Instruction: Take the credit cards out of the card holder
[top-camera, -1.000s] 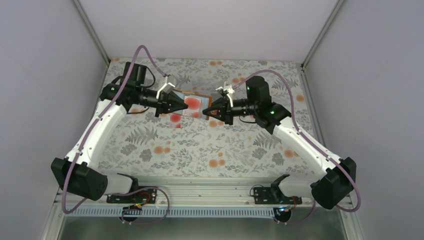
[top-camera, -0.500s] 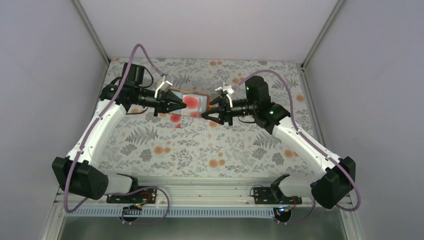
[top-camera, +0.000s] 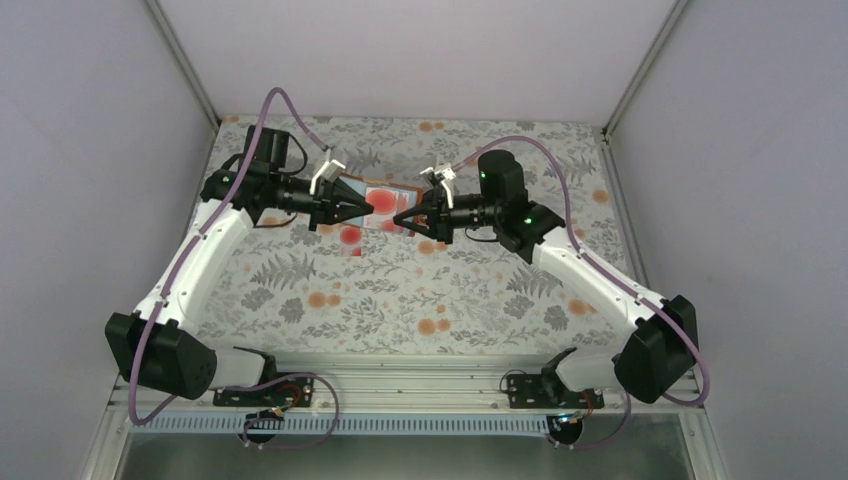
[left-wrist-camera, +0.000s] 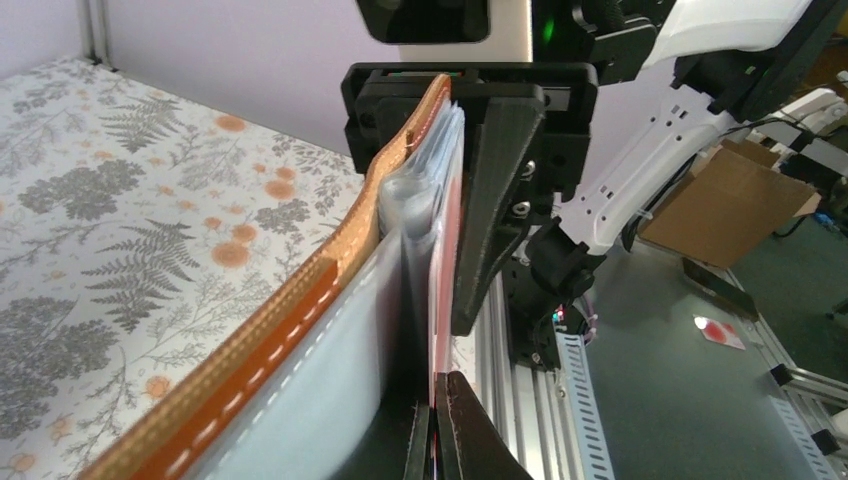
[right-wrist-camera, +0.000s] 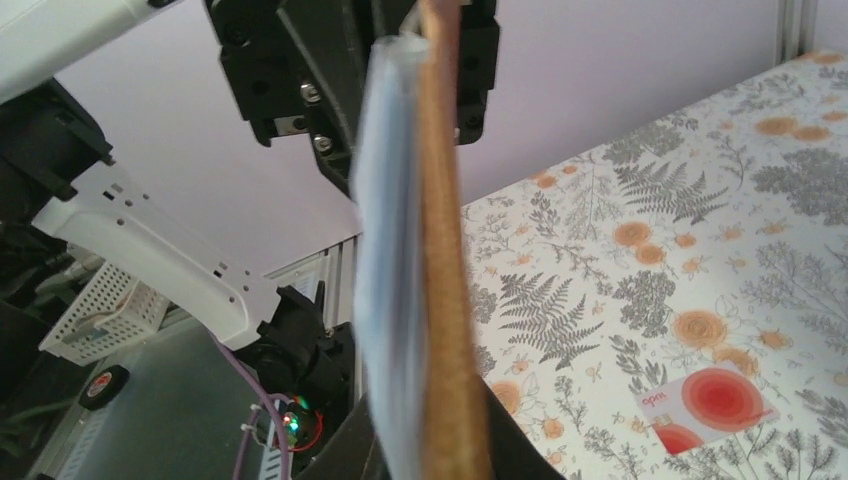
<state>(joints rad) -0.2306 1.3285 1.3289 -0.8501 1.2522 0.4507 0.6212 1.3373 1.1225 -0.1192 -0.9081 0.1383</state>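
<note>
Two arms up, meeting over the far middle of the counter (top-camera: 400, 290), nothing resting on the cloth between them except one loose card.

**Holder.** The card holder (left-wrist-camera: 290, 320) hangs in the air between my two sets of jaws, clear of the counter. Its long axis runs from one wrist to the other, roughly left to right across the cloth. The leather back faces away toward the far wall. The open face with the plastic sleeves (right-wrist-camera: 385, 250) looks up and back toward my bases.

**Right gripper (top-camera: 400, 216).** It straddles the holder's right end, one finger behind the leather and one against the sleeve stack. As far as both wrist views show, it is grasping the whole thickness.

**Left gripper (left-wrist-camera: 437, 440).** It is clenched very thin at the left end. Only a red leaf runs down between the tips, and the leather and the pale sleeves pass outside them. I take that leaf for the red credit card (left-wrist-camera: 443, 280). Whether it is bare or in its sleeve I cannot tell.

**Relation that matters.** The red leaf lies flat in the holder's plane, pointing straight from my left jaws toward my right. My left arm has the card end and my right arm has the anchor end. My judgement is that the draw should go along that same axis, left jaws moving away from the right. A skewed pull risks bending the leaf against the sleeve mouth.

**Loose card.** A pale credit card with red rings (right-wrist-camera: 705, 408) lies flat on the counter, below the holder and a little toward my left side, well apart from either set of jaws.
</note>
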